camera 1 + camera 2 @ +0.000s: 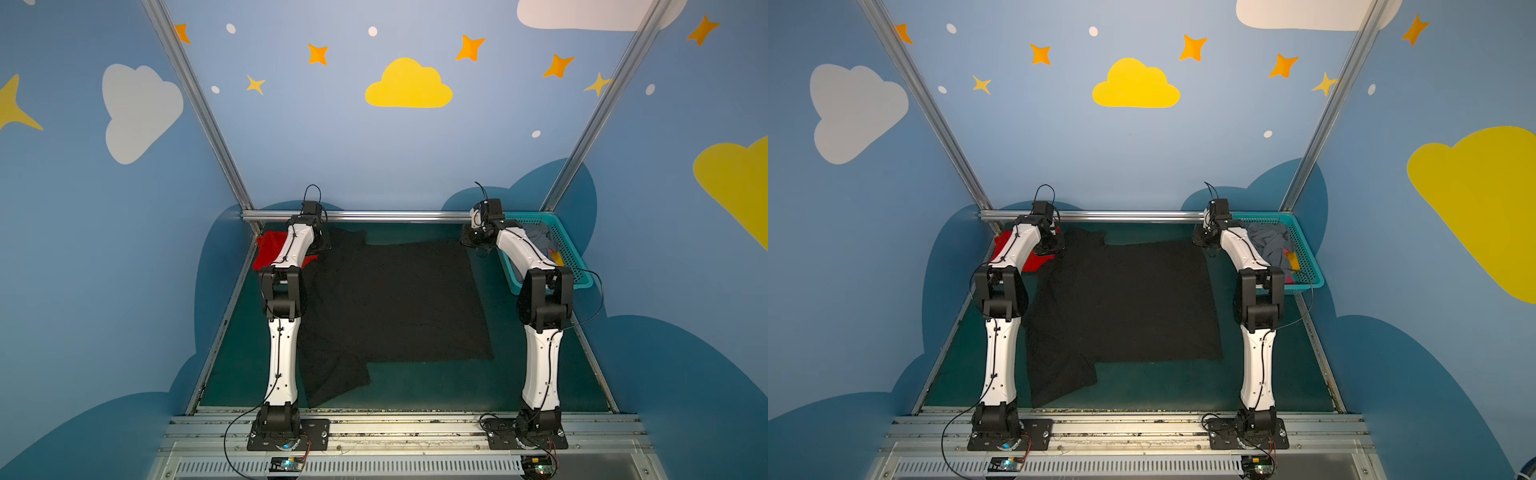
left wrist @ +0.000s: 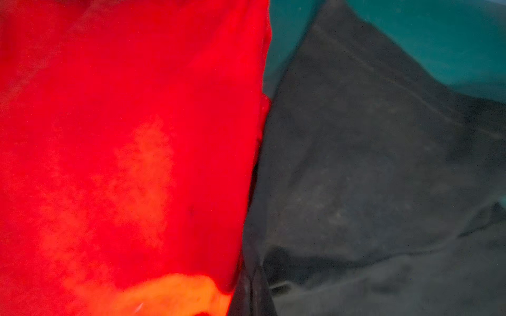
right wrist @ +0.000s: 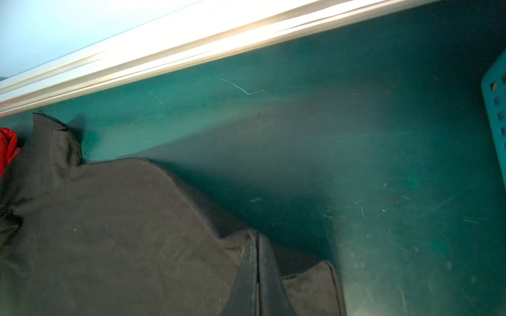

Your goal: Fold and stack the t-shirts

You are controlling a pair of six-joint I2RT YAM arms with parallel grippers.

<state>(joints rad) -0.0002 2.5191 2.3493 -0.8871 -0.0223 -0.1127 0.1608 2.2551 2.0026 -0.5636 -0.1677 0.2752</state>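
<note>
Where left claw point(image 1: 322, 246), right claw point(image 1: 468, 242) pinch, black t-shirt point(image 1: 395, 299) (far edge)

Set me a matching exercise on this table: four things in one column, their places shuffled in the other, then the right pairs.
Things
1. black t-shirt
2. red t-shirt
3. teal basket
4. grey garment

Places
A. far right corner of the table
B. heaped inside the teal basket
C. spread over the middle of the table
D. far left corner, right beside the black t-shirt

Pairs: 1-C, 2-D, 3-A, 4-B
</note>
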